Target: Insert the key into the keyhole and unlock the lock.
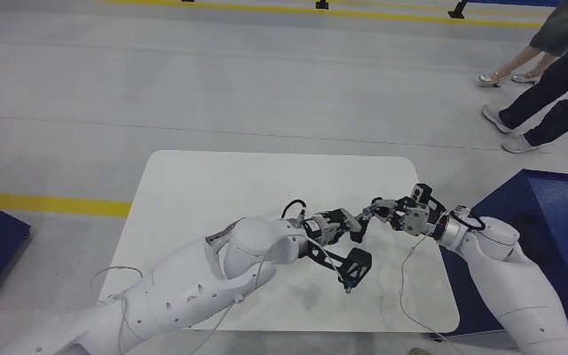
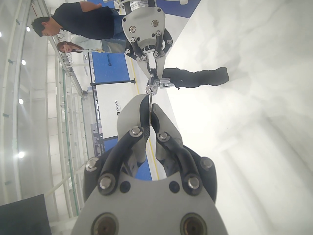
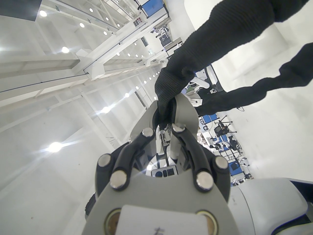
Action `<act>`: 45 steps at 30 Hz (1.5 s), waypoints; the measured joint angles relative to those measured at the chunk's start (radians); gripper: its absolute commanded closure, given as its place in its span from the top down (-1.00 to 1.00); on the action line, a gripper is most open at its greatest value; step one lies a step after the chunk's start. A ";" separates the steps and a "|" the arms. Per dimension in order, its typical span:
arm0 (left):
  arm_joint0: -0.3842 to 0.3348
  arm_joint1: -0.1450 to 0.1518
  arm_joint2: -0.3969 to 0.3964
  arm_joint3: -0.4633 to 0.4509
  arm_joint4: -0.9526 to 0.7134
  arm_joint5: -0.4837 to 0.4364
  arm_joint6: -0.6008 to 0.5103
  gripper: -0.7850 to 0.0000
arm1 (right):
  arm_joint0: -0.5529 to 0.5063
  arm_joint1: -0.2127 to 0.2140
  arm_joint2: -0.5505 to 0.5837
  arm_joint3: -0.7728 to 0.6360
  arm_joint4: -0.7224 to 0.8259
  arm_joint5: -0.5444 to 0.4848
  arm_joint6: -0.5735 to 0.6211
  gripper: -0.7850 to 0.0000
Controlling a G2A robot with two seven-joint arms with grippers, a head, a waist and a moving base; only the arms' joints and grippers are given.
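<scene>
The lock is a small silver cylinder [image 2: 150, 89] on a black sleeved cable [image 2: 195, 78]. My right gripper [image 2: 156, 74] is shut on the lock's neck and holds it in the air over the white table [image 1: 204, 191]. Facing it, my left gripper [image 2: 149, 102] is shut on a thin silver key [image 2: 151, 97], seen edge-on. The key's tip is just short of the cylinder's face. In the right wrist view the right gripper [image 3: 171, 110] clamps the black cable [image 3: 220, 25], which loops away. From above, both grippers [image 1: 351, 222] [image 1: 380, 211] meet right of the table's centre, and the cable's loop [image 1: 355, 264] hangs below.
A blue box [image 1: 532, 213] stands against the table's right edge, under the right arm. Another blue object [image 1: 11, 232] sits on the floor at the far left. People's legs [image 1: 524, 98] show on the floor at the back right, away from the table.
</scene>
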 measured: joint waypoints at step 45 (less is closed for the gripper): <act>0.127 -0.048 -0.113 0.006 0.044 -0.014 -0.045 -1.00 | -0.105 -0.027 0.051 -0.119 -0.079 -0.251 -0.157 -1.00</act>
